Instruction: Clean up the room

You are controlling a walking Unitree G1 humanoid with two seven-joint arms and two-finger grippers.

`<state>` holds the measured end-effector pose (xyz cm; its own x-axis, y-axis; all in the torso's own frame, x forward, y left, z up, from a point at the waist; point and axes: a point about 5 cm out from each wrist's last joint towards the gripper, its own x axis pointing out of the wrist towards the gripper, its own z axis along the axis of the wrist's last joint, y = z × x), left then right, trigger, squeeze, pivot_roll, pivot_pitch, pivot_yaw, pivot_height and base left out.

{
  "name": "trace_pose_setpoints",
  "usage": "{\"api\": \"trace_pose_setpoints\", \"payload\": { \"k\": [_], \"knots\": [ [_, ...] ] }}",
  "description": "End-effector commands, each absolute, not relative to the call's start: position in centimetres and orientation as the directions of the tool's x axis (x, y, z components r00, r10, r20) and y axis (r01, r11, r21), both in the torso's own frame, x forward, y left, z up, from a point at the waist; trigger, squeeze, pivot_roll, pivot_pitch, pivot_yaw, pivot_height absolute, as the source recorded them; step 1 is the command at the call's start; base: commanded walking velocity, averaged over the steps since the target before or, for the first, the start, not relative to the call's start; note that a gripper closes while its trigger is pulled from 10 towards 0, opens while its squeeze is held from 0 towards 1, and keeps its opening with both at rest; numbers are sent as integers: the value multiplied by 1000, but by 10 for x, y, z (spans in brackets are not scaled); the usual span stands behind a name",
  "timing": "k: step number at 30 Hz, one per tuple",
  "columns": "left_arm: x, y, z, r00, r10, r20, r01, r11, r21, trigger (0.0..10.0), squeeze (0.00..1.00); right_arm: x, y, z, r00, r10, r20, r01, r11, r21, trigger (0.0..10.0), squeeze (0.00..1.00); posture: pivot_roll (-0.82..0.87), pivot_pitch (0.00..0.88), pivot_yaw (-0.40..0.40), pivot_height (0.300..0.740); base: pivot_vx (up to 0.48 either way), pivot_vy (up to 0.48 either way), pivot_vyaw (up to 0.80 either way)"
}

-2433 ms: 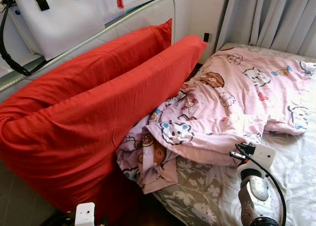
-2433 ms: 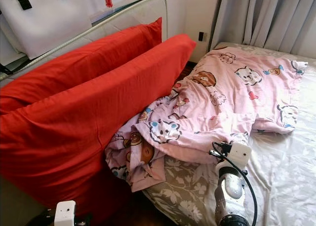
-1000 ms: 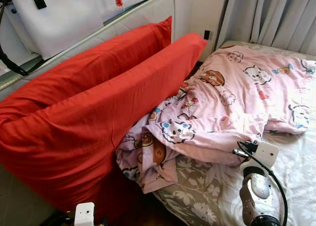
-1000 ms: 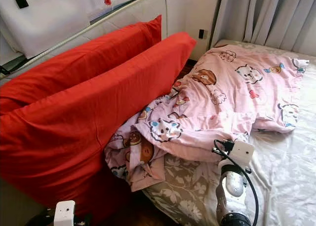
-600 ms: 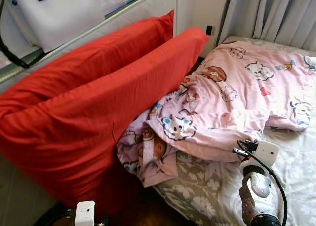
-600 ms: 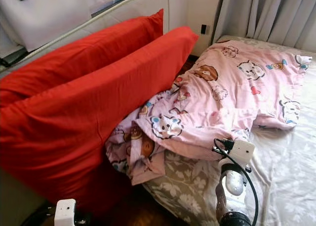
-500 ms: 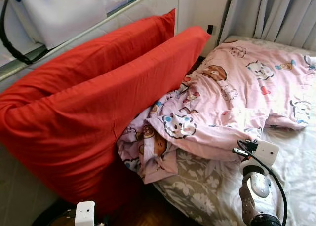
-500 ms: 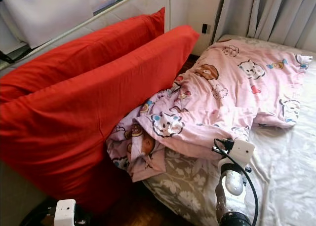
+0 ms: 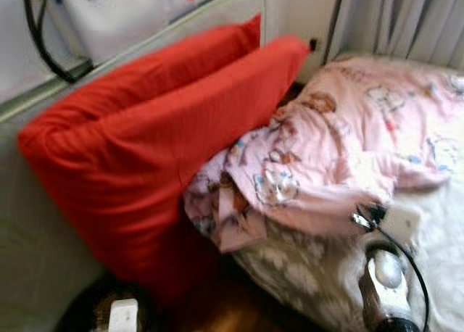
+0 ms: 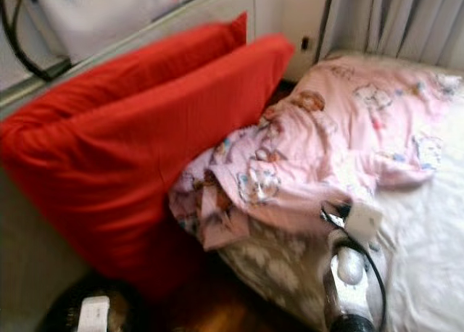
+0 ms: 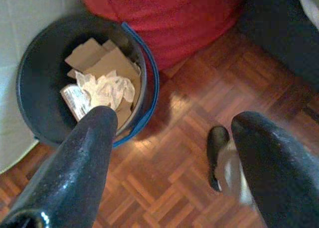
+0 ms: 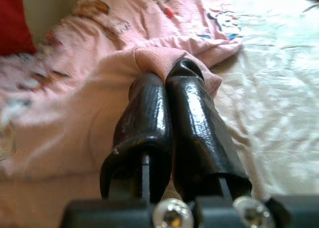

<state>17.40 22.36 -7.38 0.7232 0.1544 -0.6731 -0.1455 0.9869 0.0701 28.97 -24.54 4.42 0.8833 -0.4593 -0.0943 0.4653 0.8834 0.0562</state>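
Right gripper [image 12: 167,83] fingers pressed together, pinching fold of pink cartoon-print quilt [image 9: 348,143] crumpled on white floral bed sheet [image 9: 442,238]. Left gripper [image 11: 172,138] fingers spread wide above dark round waste bin [image 11: 35,73] holding cardboard scraps, beside big folded red pillow [image 9: 159,129].

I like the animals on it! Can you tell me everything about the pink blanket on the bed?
The pink soft fabric blanket with cartoon animal prints lies rumpled on the bed over a grey floral sheet. Its bunched end hangs over the bed's edge beside the big red pillow, which leans against it. In the right wrist view, the right gripper is shut on a fold of its near edge. The head views are blurred, so the animals are hard to tell apart.
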Motion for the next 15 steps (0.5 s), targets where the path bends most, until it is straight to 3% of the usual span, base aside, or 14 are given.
{"api": "trace_pose_setpoints", "payload": {
  "k": [1,15],
  "knots": [
    [170,227,-75,713,155,-684,-133,987,85,10000,0,290,-243,46,881,-467,-77,471,880,58,10000,0,-54,66,59,740,-247,0,0],
    [169,227,-75,713,149,-685,-123,989,86,10000,0,288,-248,51,860,-508,-38,509,860,28,10000,0,-57,58,60,740,-248,0,0]
  ]
}}
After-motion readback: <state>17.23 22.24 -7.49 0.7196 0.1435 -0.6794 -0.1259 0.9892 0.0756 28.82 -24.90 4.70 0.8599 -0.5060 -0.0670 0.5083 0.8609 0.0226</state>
